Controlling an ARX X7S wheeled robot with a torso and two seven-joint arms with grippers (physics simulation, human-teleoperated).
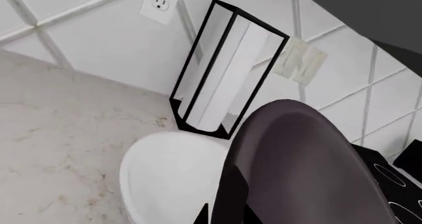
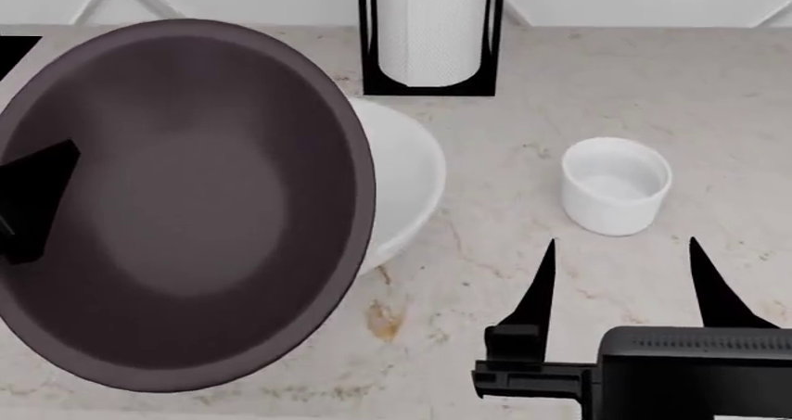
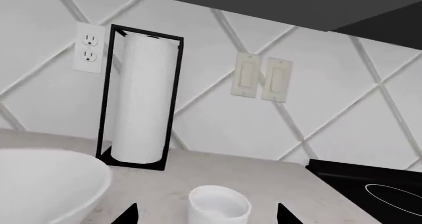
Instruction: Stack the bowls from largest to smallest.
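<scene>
Three bowls to stack and I'm partway into the first placement. My left end effector (image 2: 31,207) has the dark brown bowl (image 2: 173,202) pinched by its rim and lifted off the bench (image 2: 520,95). From the head view the bowl fills the left side of the frame and hides most of the big white bowl (image 2: 402,184), which sits on the bench just in front of the paper-towel roll (image 2: 431,26) in its black frame. In the left wrist view the brown bowl (image 1: 303,169) is tilted, and the white bowl (image 1: 171,177) is below and beside it, not yet under it.

The small white bowl (image 2: 617,184) is standing on the bench by itself, well apart from the other two. My right end effector (image 2: 622,295) hovers near it with its fingers spread wide and nothing between them; the right wrist view has the small bowl (image 3: 219,206) sitting between the two fingertips but not touched.

How I'd do this step: get the brown bowl levelled out before going down, because it looks tipped enough to land on one edge and skate. Then I'd shift it to the right until its centre sits over the white bowl's centre, going by the left wrist view since the head view is blocked. I'd come down slowly and let go only when it's seated. I'd also watch the towel frame, since it's close behind the white bowl.
</scene>
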